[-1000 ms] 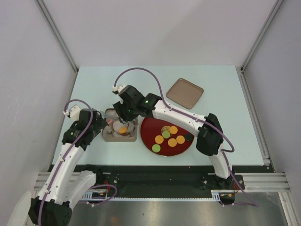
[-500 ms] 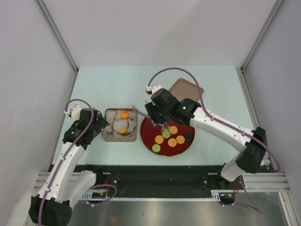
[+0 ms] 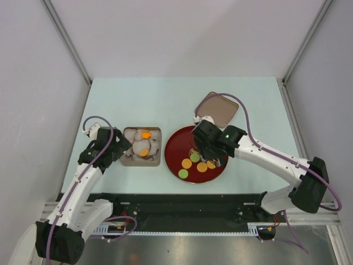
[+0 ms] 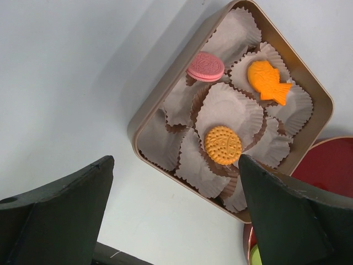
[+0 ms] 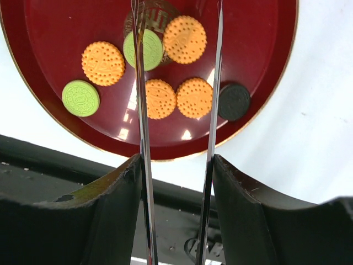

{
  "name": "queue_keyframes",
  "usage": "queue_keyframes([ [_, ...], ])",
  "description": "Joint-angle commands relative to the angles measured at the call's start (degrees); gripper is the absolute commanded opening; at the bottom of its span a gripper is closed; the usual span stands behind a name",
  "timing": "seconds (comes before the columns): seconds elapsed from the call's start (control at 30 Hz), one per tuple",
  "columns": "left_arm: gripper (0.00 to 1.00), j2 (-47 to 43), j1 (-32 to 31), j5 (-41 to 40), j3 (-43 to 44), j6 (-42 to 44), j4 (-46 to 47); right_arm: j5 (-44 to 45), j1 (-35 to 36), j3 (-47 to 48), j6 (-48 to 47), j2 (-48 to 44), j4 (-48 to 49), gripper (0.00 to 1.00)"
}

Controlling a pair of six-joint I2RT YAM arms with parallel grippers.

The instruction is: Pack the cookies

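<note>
Several cookies lie on the dark-red plate (image 3: 175, 146): orange (image 5: 102, 63), green (image 5: 143, 48) and one black (image 5: 234, 101). My right gripper (image 3: 208, 148) hovers over the plate, shut on metal tongs (image 5: 140, 110). The tongs' blades stand apart with nothing gripped between them. The tan box (image 3: 126, 161) of paper cups holds a pink cookie (image 4: 205, 66), a fish-shaped orange piece (image 4: 267, 81) and a round orange cookie (image 4: 223, 144). My left gripper (image 3: 118, 148) is open and empty at the box's left side.
A brown lid (image 3: 217, 109) lies at the back right of the table. The black rail runs along the near edge, close below the plate. The box and the plate sit side by side, almost touching.
My right arm swung from over the box to over the plate with the tongs. The fish-shaped orange piece now lies in the box. The left gripper shifted slightly.
</note>
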Motion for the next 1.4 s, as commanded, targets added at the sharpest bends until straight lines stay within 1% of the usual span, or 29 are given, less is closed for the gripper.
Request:
queue_keyframes([
  [0.0, 1.00, 0.4, 0.4, 1.9, -0.6, -0.3, 2.7, 2.0, -0.1, -0.4, 5.1, -5.2, -2.6, 0.56],
  [0.2, 1.00, 1.5, 0.4, 2.9, -1.6, -0.2, 4.2, 0.5, 0.3, -3.8, 7.1, -7.5, -2.7, 0.55],
  [0.33, 1.00, 2.1, 0.4, 3.9, -2.1, -0.3, 5.0, 0.2, 1.3, -5.6, 8.0, -7.1, -1.7, 0.55],
  [0.77, 1.00, 2.1, 0.3, 4.3, -2.6, -0.2, 5.3, -2.1, 0.7, -10.6, 8.2, -7.1, 2.1, 0.51],
  [0.97, 1.00, 2.0, 0.3, 4.4, -2.5, -0.1, 5.2, -3.1, 0.6, -10.6, 8.3, -7.7, 2.9, 0.40],
  [1.0, 1.00, 1.9, 0.3, 4.3, -2.4, -0.1, 5.1, -3.1, 0.6, -10.6, 8.2, -7.8, 2.9, 0.36],
  [1.07, 1.00, 2.0, 0.3, 4.3, -2.3, -0.1, 5.1, -3.1, 0.6, -10.6, 8.1, -8.2, 3.1, 0.34],
  [1.1, 1.00, 2.1, 0.3, 4.3, -2.3, -0.1, 5.1, -3.1, 0.6, -10.4, 8.0, -8.5, 3.1, 0.31],
  [1.37, 1.00, 2.4, 0.3, 4.2, -2.3, 0.0, 5.3, 0.9, 0.3, -6.5, 5.6, -12.2, 5.8, 0.25],
])
